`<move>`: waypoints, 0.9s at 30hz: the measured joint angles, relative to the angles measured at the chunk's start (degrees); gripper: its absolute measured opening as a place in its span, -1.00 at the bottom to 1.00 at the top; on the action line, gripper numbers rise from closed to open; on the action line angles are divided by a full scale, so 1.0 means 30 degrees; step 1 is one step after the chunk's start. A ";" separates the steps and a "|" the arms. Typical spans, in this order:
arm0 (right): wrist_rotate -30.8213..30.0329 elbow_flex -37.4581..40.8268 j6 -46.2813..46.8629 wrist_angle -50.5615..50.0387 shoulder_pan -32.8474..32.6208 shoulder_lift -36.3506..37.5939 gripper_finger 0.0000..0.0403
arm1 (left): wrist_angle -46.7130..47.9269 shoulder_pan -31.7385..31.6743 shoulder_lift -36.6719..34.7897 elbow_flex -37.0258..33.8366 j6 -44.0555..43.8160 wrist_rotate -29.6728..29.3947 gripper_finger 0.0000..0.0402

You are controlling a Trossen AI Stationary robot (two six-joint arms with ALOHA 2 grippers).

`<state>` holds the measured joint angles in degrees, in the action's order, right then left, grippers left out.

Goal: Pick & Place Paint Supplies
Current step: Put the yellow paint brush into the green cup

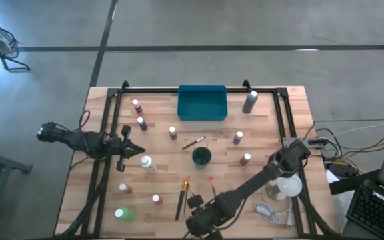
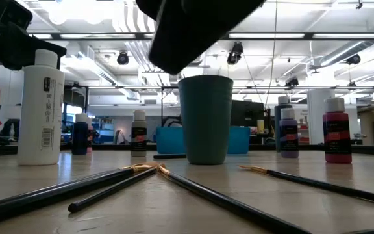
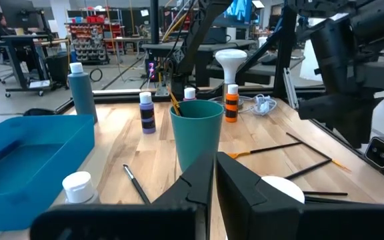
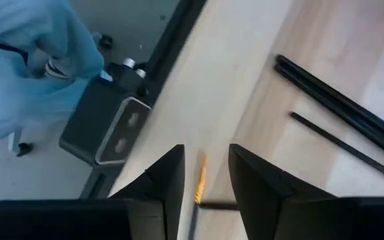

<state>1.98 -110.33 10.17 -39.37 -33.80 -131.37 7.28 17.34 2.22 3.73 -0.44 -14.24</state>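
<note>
Small white-capped bottles stand scattered over the wooden table [image 1: 272,133], among them a tall grey bottle [image 1: 249,101] and a white bottle [image 1: 147,163]. Long brushes [image 1: 182,197] lie near the front, with another brush [image 1: 193,142] by the dark green cup [image 1: 201,157]. My right gripper [image 4: 205,157] hovers open near the table's near edge [image 1: 199,223], slanting down. A brush's orange tip [image 4: 200,179] lies on the table between its fingers, and I cannot tell whether they touch it. My left gripper [image 3: 215,175] waits shut at the left [image 1: 137,150].
A teal tray [image 1: 202,103] sits at the far middle. A white lamp-like object [image 1: 284,187] and a cable [image 1: 269,212] lie at the right front. A grey camera box [image 4: 115,133] sits at the near edge, with a person in light blue [image 4: 25,60] beyond it.
</note>
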 joint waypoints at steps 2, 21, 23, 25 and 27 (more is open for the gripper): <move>0.0021 0.0407 -0.0057 0.0515 -0.0042 0.0000 -0.47 | 0.0002 0.0001 0.0000 0.0006 0.0005 -0.0001 -0.87; 0.0368 0.2838 0.0049 0.3222 -0.0065 0.0000 -0.39 | -0.0002 0.0002 0.0007 0.0003 0.0005 -0.0003 -0.87; 0.0365 0.3025 0.0040 0.3494 -0.0053 0.0000 -0.42 | 0.0002 -0.0005 0.0007 0.0001 0.0005 0.0000 -0.87; 0.0361 0.3185 -0.0020 0.3825 -0.0025 0.0000 -0.45 | 0.0002 -0.0004 0.0007 0.0001 0.0005 0.0000 -0.87; 0.0358 0.3253 -0.0020 0.3955 0.0015 0.0000 -0.48 | 0.0002 0.0002 0.0015 0.0000 0.0005 0.0000 -0.87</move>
<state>3.05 -100.57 10.11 -27.51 -33.76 -131.37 7.29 17.34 2.26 3.73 -0.43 -14.24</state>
